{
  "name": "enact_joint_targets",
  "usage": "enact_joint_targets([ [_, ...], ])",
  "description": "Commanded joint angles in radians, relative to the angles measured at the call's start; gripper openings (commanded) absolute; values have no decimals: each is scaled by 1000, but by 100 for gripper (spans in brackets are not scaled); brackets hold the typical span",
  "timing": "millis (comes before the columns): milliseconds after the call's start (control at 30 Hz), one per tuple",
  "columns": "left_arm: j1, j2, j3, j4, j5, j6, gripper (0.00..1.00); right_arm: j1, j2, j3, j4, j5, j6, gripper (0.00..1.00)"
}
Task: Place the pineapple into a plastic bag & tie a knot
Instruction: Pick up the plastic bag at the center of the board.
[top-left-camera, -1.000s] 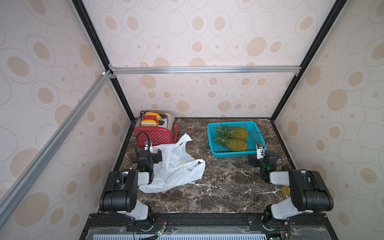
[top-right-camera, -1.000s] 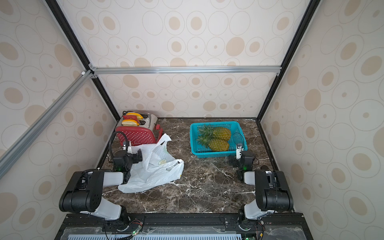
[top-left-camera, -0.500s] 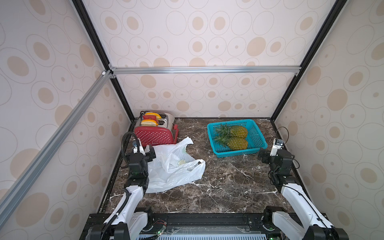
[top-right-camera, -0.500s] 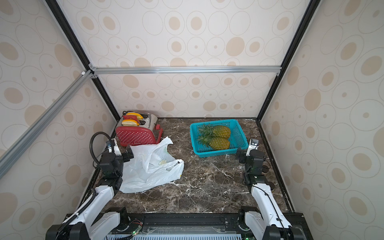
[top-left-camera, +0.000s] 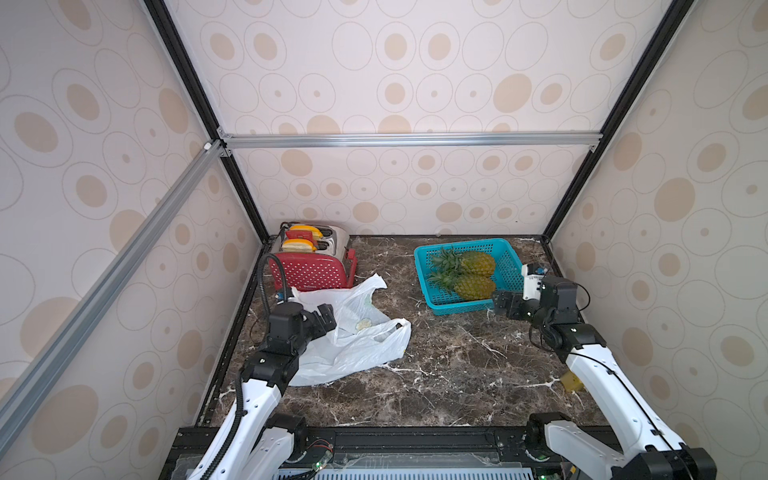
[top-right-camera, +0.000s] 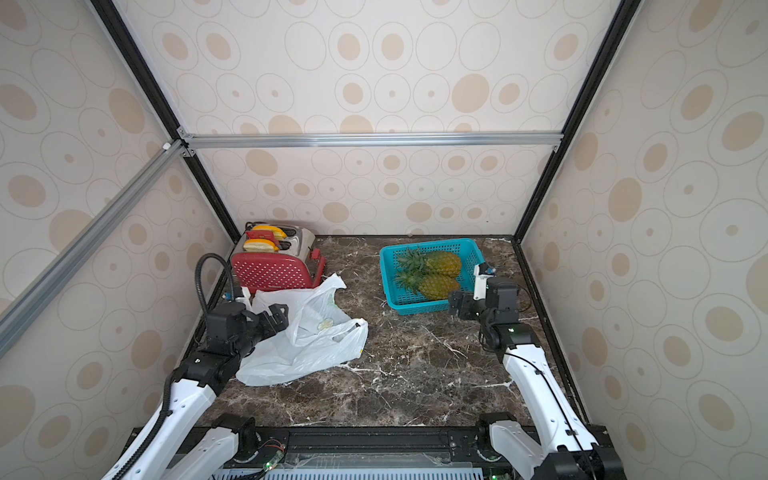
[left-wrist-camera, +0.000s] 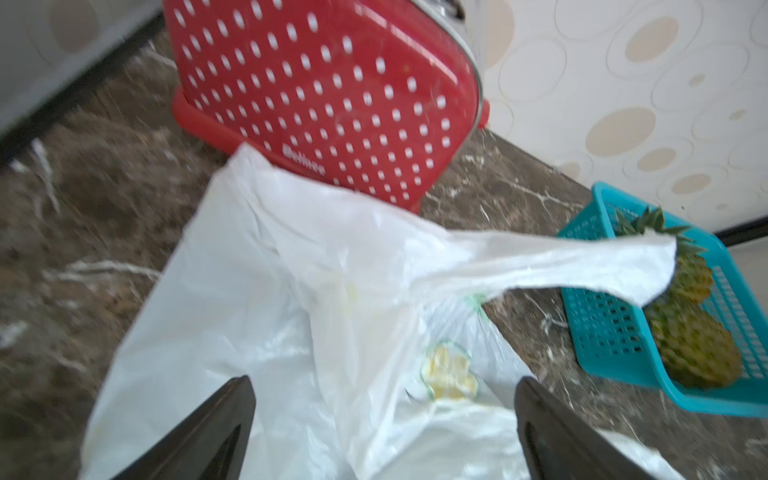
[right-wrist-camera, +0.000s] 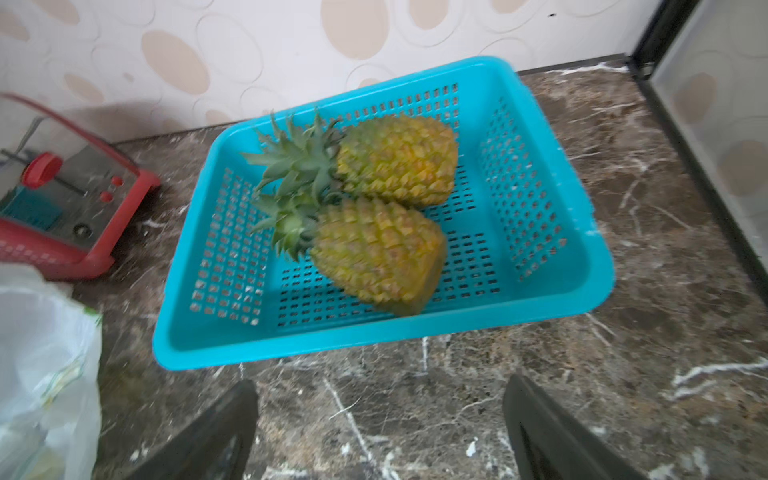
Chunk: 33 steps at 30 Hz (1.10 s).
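Hovering left gripper (top-left-camera: 325, 318) (left-wrist-camera: 384, 381): jaws wide apart, over the bag's side farthest from the basket. It does not touch the plastic.
Right gripper (top-left-camera: 501, 305) (right-wrist-camera: 381, 381): jaws wide apart and holding nothing, just beside the basket's near right corner, pointing toward it.
Teal mesh basket (top-left-camera: 457, 309) (right-wrist-camera: 374, 336): on the dark marble tabletop (top-left-camera: 436, 374), toward the back right.
Pineapples: two lie side by side inside the basket with crowns pointing toward the bag: a near pineapple (top-left-camera: 473, 286) (right-wrist-camera: 378, 253) and a far pineapple (top-left-camera: 478, 262) (right-wrist-camera: 399, 160).
Plastic bag (top-left-camera: 353, 345) (left-wrist-camera: 270, 291): crumpled on the tabletop, well apart from the basket on its left. The handle loops are loose and a lemon-slice print shows.
Red dotted toaster (top-left-camera: 309, 272): well left of the basket, at the back wall just behind the bag.
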<state>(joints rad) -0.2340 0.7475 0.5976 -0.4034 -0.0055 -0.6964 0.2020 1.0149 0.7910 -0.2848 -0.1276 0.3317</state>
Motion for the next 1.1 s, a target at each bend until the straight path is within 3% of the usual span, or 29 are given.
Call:
enact_joint_targets([
  [0, -89, -20, -29, -189, -21, -203, 99, 81, 24, 45, -69, 0, -57, 96],
  [100, -167, 28, -51, -190, -81, -245, 99, 139, 63, 73, -70, 14, -94, 95],
  [233, -172, 165, -43, -94, -92, -253, 97, 205, 125, 116, -70, -8, -128, 95],
  [367, -172, 313, 3, -16, -129, -250, 89, 285, 170, 140, -68, -62, -216, 93],
  [467, -172, 400, 22, 25, -160, -252, 78, 355, 182, 136, -55, -123, -295, 91],
  [667, -172, 458, 28, 112, -183, -239, 40, 527, 215, 82, 37, -202, -401, 90],
  [867, -172, 459, 32, 146, -209, -194, 6, 632, 329, 55, 224, -100, -210, 91],
  [933, -172, 444, 28, 157, -214, -189, 0, 637, 388, 85, 236, -66, -134, 92],
  [1067, -172, 397, 12, 178, -209, -184, 0, 642, 493, 136, 243, -31, -57, 92],
])
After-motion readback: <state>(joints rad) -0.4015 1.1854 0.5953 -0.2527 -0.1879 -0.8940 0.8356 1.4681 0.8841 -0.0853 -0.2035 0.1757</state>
